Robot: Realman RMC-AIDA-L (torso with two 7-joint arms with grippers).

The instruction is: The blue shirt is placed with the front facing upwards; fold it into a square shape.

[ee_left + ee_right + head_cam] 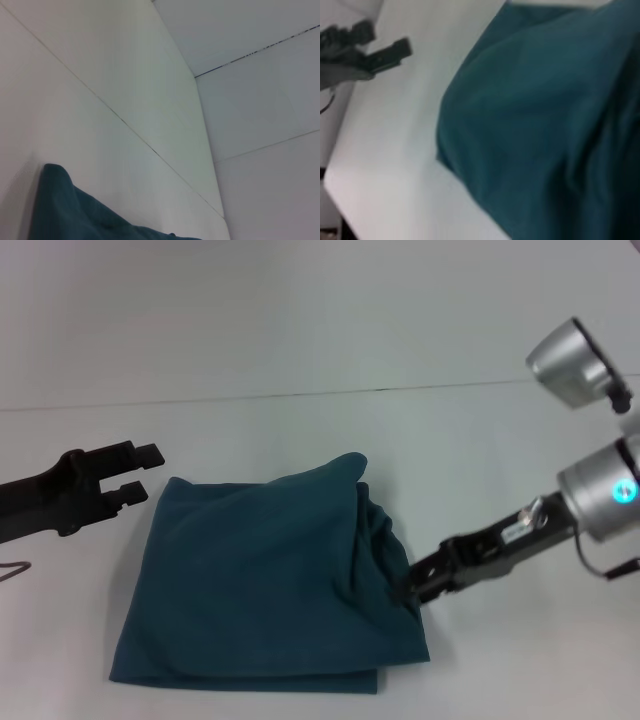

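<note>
Blue shirt [255,580] folded into rough square, lying near front edge of white counter [300,320], right side bunched. Right tool [408,588] at shirt's right edge, tips buried in folds, prongs part open. Left tool [140,472] just off shirt's far-left corner, prongs parted, holding nothing.

Left gripper [150,469]: matte black, two flat squared-off fingers on a black forked body, left of the blue shirt [265,580].
Left arm cable: thin grey wire loop below the black arm.
Right gripper [405,588]: black, slim, with a small silver metal fitting behind it, right of the shirt.
Right wrist: silver cylinder with a glowing cyan ring light; thin black cable beneath.
Right arm upper joint: rounded silver housing with a black fitting.
</note>
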